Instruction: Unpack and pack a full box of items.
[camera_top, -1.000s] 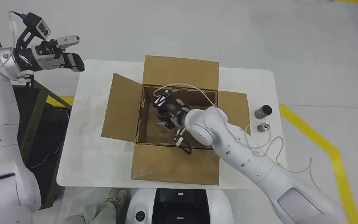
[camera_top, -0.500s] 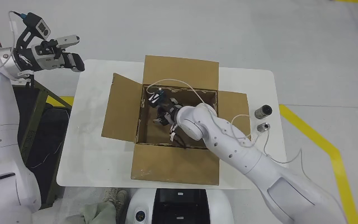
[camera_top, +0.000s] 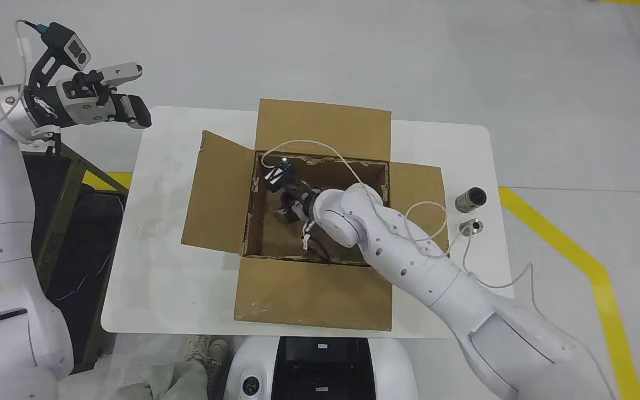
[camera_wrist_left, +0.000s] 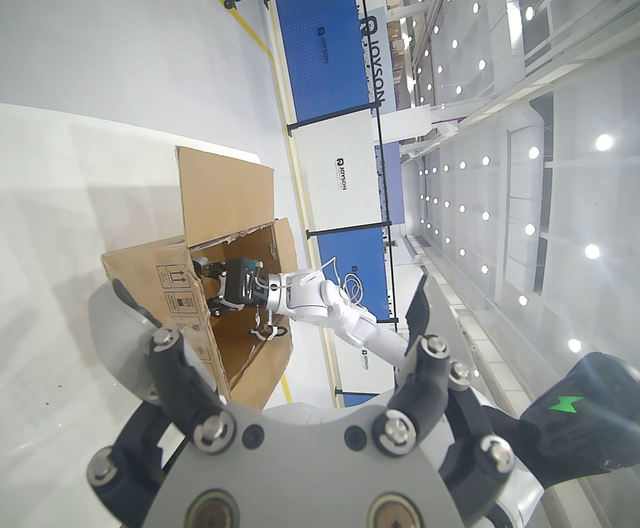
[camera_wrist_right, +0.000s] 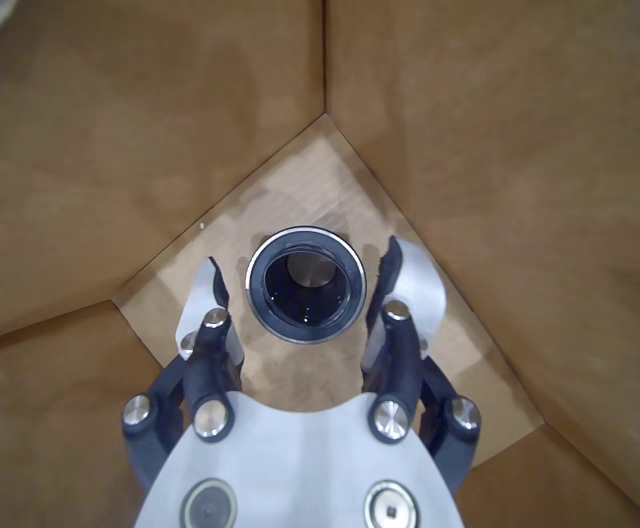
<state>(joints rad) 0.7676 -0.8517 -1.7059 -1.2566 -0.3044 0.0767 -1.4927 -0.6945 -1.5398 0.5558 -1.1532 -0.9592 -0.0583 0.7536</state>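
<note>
Right pincer (camera_wrist_right: 305, 274), down inside the box (camera_wrist_right: 450, 150): fingers spread wide, holding nothing, one on each side of a cylinder (camera_wrist_right: 305, 285) with a gap on both sides.

Cylinder stands upright on the box floor, close to one inner corner, open mouth up. Dark body, bright metal rim, hollow. Looks rigid and smooth; likely slick and not light for its size. Best hold, by my reading: across the round side wall below the rim, squarely centred so it does not squirt out.

Room: two box walls close behind the cylinder, bare floor on the near side. Fingers fit, but sideways travel is tight. A straight lift looks safest, clearing wall tops and raised flaps. Loose white cable (camera_top: 310, 150) on that arm loops over the box's far edge; possible snag.

Outside the box, on the table (camera_top: 170, 280): two similar cylinders (camera_top: 470, 198) beside its right flap.

Left pincer (camera_top: 135, 92): well beyond the box's left flap, wide open, empty.
</note>
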